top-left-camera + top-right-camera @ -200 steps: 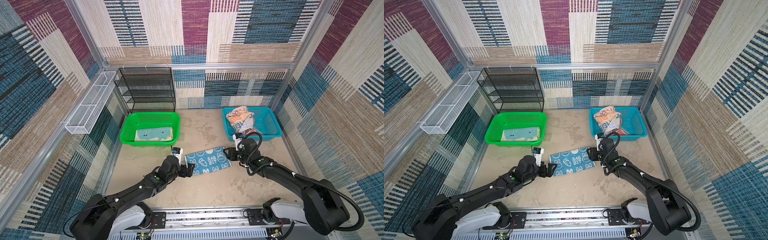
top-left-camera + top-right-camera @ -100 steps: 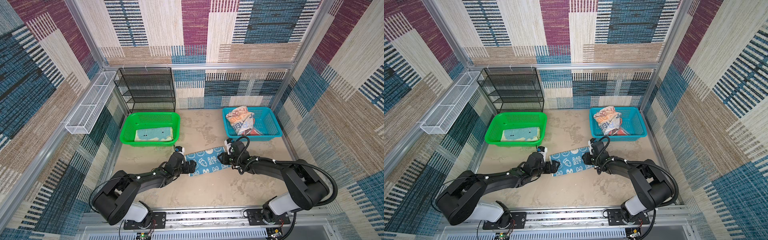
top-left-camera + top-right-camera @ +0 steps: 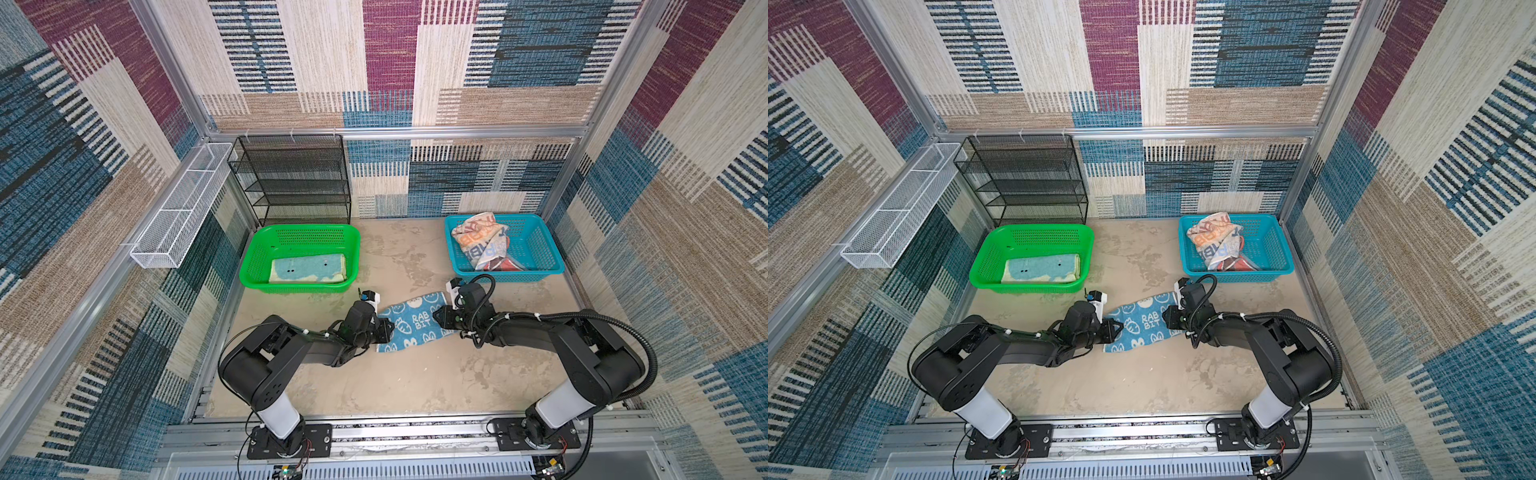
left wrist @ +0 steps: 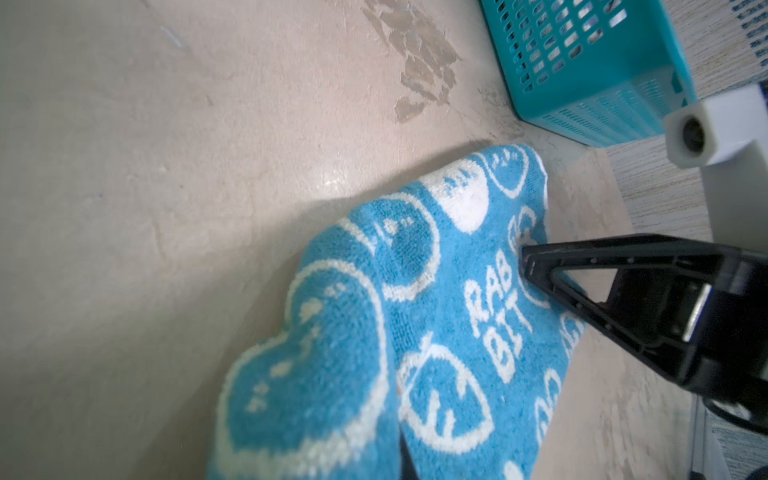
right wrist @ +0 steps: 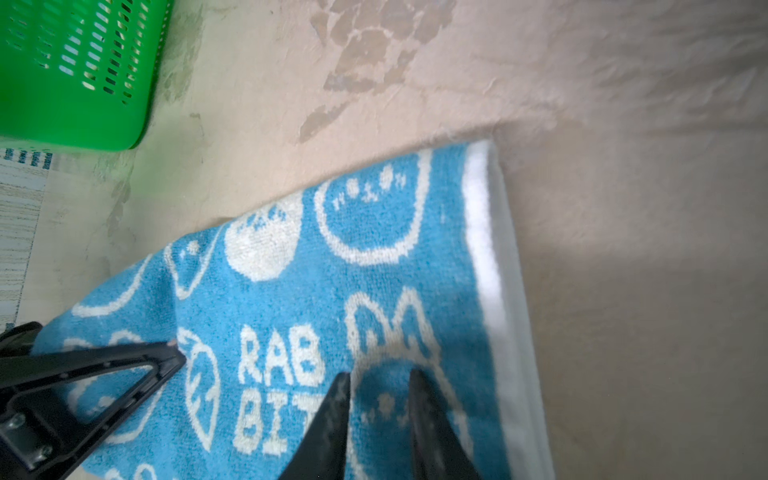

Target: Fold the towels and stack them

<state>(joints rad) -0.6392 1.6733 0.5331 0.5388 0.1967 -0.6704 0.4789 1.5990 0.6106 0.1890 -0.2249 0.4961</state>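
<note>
One towel (image 3: 307,270) is folded in the green basket (image 3: 311,237); the rabbit towel (image 3: 415,328) is pinched by the left claw (image 3: 387,327); the right claw (image 5: 376,376) is apart and holds nothing; crumpled towels (image 3: 480,243) are left unfolded.

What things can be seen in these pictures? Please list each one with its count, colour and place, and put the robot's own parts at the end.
rabbit towel: 1, blue with white rabbits, on the table between the grippers
folded towel: 1, pale aqua and cream, inside the green basket
lettered towel: 1, whitish with orange and blue letters, crumpled in the blue basket
coral towel: 1, coral, mostly hidden under the lettered towel
green basket: 1, green, back left
blue basket: 1, blue, back right
shelf rack: 1, black mesh, behind the green basket
wire basket: 1, white, on the left wall
table: 1, beige
left gripper: 1, black, shut on the rabbit towel's edge
right gripper: 1, black, jaws apart, on the towel's opposite end
</note>
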